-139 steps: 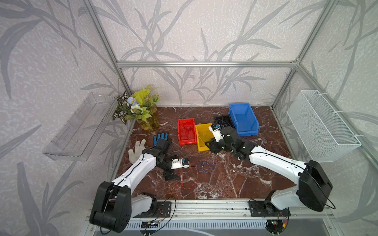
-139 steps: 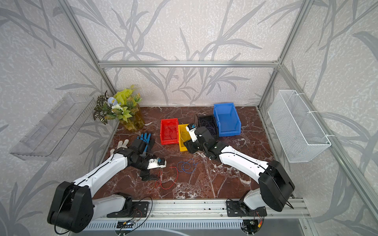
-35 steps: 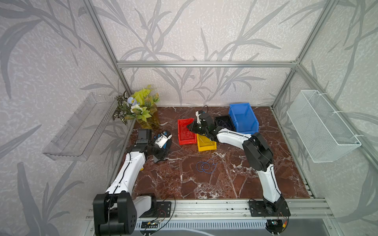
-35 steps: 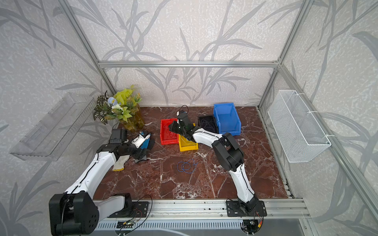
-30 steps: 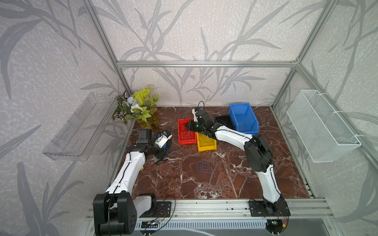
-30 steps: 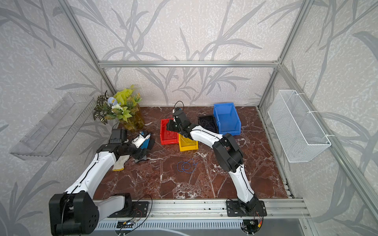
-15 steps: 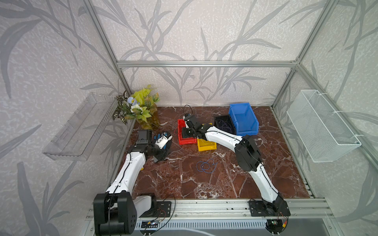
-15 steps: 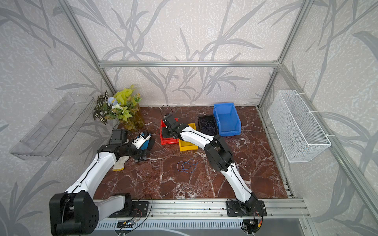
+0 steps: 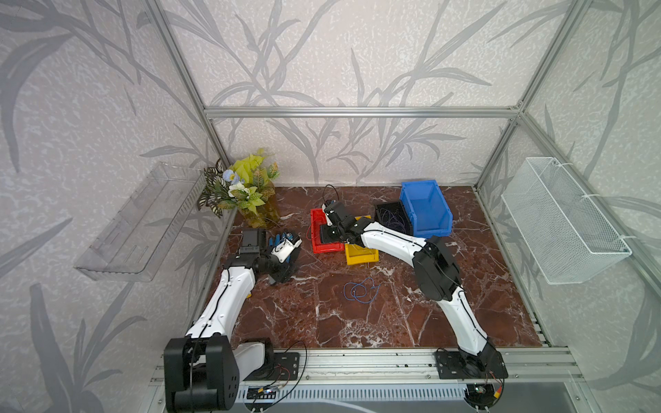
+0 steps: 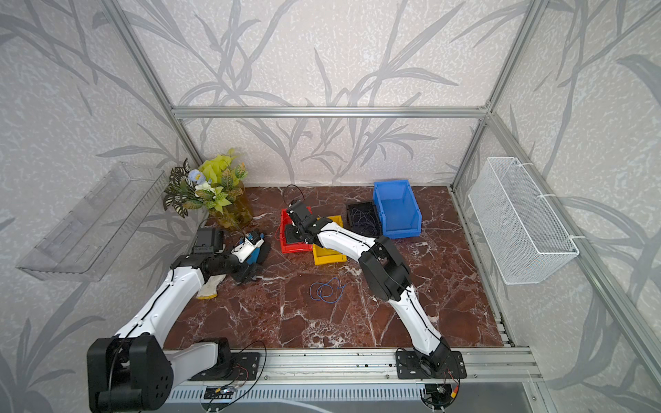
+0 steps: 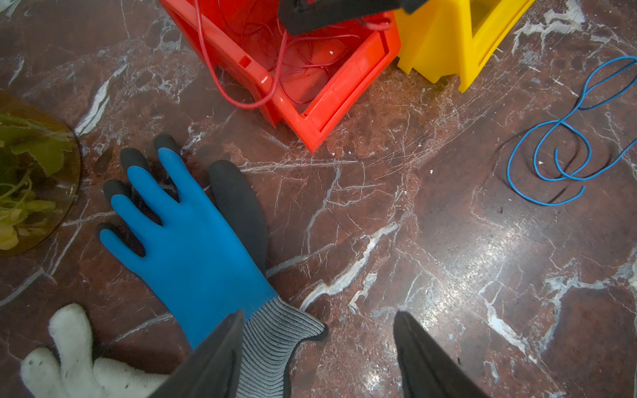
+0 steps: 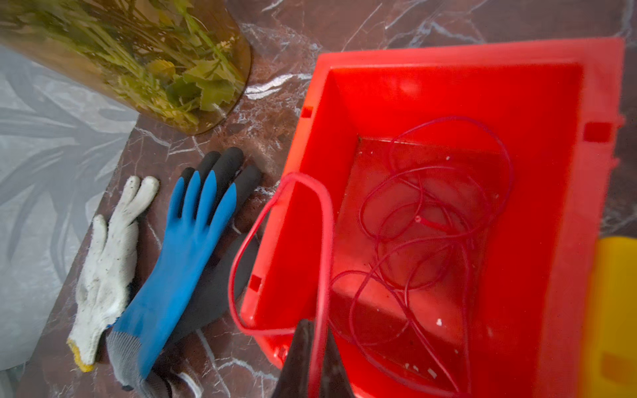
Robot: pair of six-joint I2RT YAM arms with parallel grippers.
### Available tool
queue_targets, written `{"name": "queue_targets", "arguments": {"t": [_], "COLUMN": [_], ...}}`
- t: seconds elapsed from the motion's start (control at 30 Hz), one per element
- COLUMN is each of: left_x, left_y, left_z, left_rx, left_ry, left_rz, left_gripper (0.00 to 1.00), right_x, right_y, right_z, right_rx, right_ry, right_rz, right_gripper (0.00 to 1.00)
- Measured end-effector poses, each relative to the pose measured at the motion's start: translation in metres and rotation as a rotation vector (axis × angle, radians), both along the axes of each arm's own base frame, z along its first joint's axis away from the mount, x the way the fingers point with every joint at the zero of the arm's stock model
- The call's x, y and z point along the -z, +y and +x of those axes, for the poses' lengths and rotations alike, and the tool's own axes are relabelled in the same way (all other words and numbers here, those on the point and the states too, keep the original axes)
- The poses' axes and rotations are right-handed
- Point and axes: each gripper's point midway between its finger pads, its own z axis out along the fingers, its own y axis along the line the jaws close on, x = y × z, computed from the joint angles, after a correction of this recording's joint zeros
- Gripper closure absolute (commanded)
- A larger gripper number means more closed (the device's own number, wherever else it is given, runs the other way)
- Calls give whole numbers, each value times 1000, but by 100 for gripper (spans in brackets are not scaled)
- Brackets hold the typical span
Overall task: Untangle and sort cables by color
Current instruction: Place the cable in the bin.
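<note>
The right hand (image 12: 315, 327) is clamped on a red cable (image 12: 324, 234) above the red bin (image 12: 551, 206) — one loop hangs outside the bin's wall, and more red cables (image 12: 431, 220) lie coiled inside. The left hand (image 11: 317, 317) stands apart, holding nothing, over a blue glove (image 11: 200, 248). A blue cable (image 9: 358, 290) lies loose on the worktop (image 9: 357, 332) — apart from the bins. Purple cables (image 9: 392, 219) sit in the black bin (image 9: 388, 206).

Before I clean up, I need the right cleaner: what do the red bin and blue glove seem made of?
Red bin: seemingly rigid glossy plastic; crisp moulded rim, slots. Blue glove: likely knit fabric, matte rubbery coating; grey ribbed cuff shows.
</note>
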Motion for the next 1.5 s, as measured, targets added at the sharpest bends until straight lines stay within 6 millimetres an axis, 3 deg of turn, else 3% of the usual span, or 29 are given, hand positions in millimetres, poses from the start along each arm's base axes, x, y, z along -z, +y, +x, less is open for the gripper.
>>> {"name": "queue_targets", "arguments": {"t": [0.2, 0.33, 0.5, 0.8, 1.2, 1.37, 1.5], "left_x": [0, 0, 1, 3, 5, 4, 3], "left_y": [0, 0, 0, -1, -2, -4, -7], "left_z": [0, 0, -2, -3, -4, -5, -6], "left_rx": [3, 6, 7, 10, 12, 25, 43], "left_ry": [-1, -3, -1, 4, 9, 6, 3], "left_rz": [1, 3, 3, -1, -3, -11, -26], "left_gripper": [29, 29, 29, 29, 29, 29, 29], "right_x": [-29, -32, -23, 10, 27, 4, -51], "right_y": [-8, -12, -13, 11, 14, 4, -7], "right_z": [6, 11, 18, 37, 25, 14, 3], "right_rx": [19, 31, 41, 10, -36, -53, -65], "right_ry": [-51, -77, -93, -95, -46, -47, -106], "right_rz": [47, 36, -5, -90, -164, -168, -131], "right_gripper": [100, 100, 100, 99, 70, 61, 56]}}
